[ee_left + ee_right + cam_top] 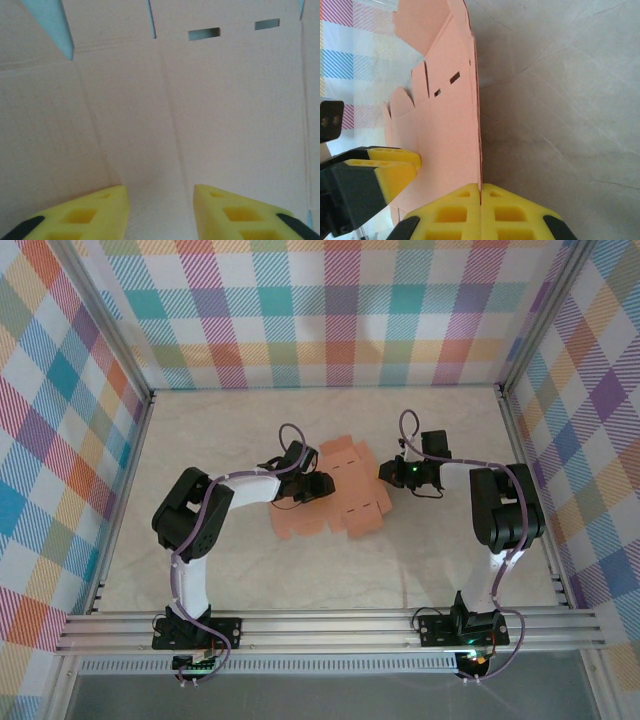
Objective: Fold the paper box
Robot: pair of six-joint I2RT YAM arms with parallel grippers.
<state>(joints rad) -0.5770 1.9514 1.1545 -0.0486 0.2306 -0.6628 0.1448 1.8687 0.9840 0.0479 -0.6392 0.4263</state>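
Observation:
The paper box (350, 495) is a flat salmon-orange die-cut sheet with flaps and slits, lying in the middle of the table. My left gripper (322, 485) stands over its left half. In the left wrist view the yellow jaws (160, 200) are open and apart, close above the card (200, 110), with nothing between them. My right gripper (383, 472) is at the sheet's right edge. In the right wrist view it (480, 192) is shut on that thin edge of the card (450, 130), which is lifted off the table. A left finger (395, 167) shows beside the card.
The marble-patterned tabletop (450, 560) is walled on three sides by plaid panels (340, 310). Aluminium rails (330, 630) run along the near edge, where both arm bases are bolted. Open table lies in front of and behind the sheet.

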